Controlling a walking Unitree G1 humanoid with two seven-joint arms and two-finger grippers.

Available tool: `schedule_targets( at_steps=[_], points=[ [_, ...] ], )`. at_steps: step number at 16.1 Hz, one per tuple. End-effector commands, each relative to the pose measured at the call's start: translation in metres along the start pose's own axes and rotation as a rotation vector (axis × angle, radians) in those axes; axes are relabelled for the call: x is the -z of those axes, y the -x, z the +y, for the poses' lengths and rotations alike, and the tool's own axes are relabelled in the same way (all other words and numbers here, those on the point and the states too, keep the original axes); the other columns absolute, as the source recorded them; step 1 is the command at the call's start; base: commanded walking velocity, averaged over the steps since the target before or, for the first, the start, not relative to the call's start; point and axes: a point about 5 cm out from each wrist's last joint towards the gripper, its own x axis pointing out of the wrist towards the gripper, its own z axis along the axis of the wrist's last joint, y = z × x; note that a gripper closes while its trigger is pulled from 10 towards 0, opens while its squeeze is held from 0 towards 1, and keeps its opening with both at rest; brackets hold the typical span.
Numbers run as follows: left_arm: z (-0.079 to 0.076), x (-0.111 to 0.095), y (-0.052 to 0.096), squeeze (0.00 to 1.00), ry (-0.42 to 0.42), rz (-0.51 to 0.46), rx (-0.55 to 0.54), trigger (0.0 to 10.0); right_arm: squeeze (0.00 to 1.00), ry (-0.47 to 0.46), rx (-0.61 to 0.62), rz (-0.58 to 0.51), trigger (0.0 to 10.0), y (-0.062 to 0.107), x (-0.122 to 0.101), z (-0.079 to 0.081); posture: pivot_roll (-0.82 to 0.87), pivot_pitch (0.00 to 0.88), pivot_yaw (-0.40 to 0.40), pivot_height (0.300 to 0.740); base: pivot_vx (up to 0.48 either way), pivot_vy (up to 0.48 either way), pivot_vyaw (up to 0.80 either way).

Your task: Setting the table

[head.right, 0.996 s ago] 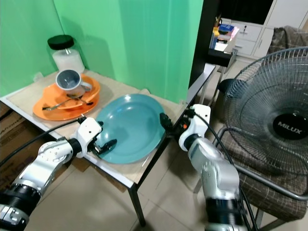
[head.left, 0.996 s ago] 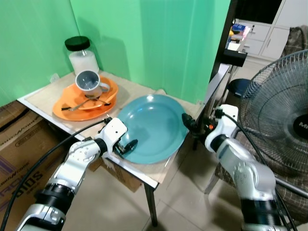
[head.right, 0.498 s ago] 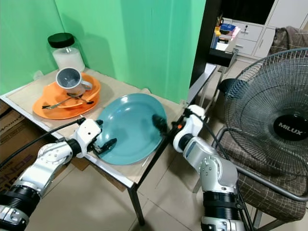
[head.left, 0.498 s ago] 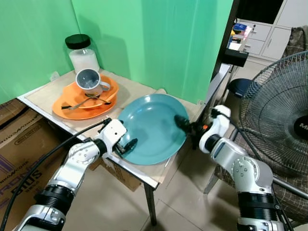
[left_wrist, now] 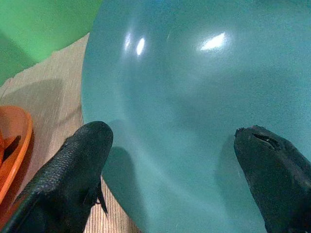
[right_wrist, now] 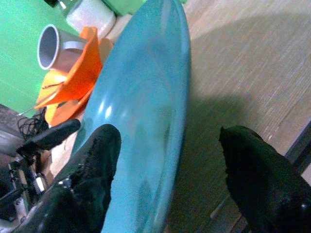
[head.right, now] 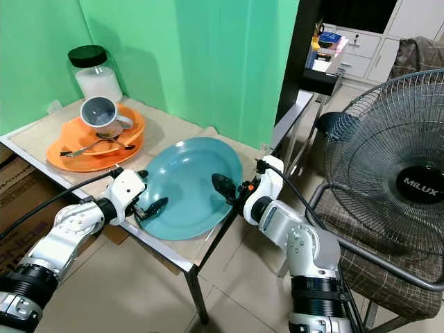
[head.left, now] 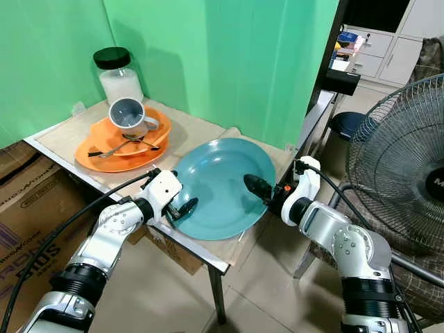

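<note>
Teal plate [head.left: 220,186] at the front corner of the small table [head.left: 201,132], straddled by both grippers. Left gripper [head.left: 182,209] at the near-left rim, fingers [left_wrist: 73,165] spread wide, one over the dish face and one outside on the wood, not clamped. Right gripper [head.left: 255,187] at the opposite rim by the table's right edge, also spread, one finger [right_wrist: 92,165] above the plate's inner face, the other beyond the rim over bare tabletop; in the right wrist view the rim sits between the two.

Best handled, by judgement, as a two-sided pinch: seat each rim deep between the fingers, close both together, lift level so the smooth glaze does not slip.

Outward toward the back-left corner: orange plate [head.left: 97,156] carrying an orange bowl [head.left: 149,135], a grey mug [head.left: 127,116] standing slightly tilted in the bowl, a spoon [head.left: 114,150] across the rim. Behind, against the green wall, a black-lidded glass jar [head.left: 118,73]. Orange stack close to the teal plate's left rim, so little room for sliding that way. Standing fan [head.left: 409,166] off the right edge, near the right elbow. Cardboard box [head.left: 24,208] under the left side.
</note>
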Motion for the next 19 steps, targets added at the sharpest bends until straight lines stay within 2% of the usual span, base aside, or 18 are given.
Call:
schedule_targets(
  at_steps=[1,9,14,16,19],
  points=[
    [0.001,0.008,0.001,0.00,-0.007,0.049,0.005,10.0,0.00,0.011,0.013,0.002,0.0,0.001,-0.002,0.000,0.05,0.000,0.037,0.740,0.000,0.000,0.00],
    [0.004,0.006,0.000,0.00,-0.028,0.041,-0.003,10.0,0.00,0.019,0.037,0.021,0.0,-0.001,0.001,0.000,0.05,0.000,0.043,0.740,0.000,0.000,0.00],
    [0.014,0.000,-0.001,0.00,-0.045,0.019,-0.047,10.0,0.00,0.024,0.038,0.006,0.0,-0.001,-0.003,-0.001,0.05,0.000,0.043,0.740,0.000,0.000,0.00],
    [0.025,-0.017,-0.001,0.00,-0.040,-0.045,-0.092,10.0,0.00,0.030,0.020,-0.037,0.0,0.002,-0.009,0.001,0.05,0.000,0.044,0.740,0.000,0.000,0.00],
    [0.037,-0.070,0.003,0.00,0.043,-0.264,-0.146,10.0,0.00,0.021,0.004,-0.150,0.0,0.021,-0.026,0.002,0.02,0.000,0.062,0.740,0.000,0.000,0.00]
  ],
)
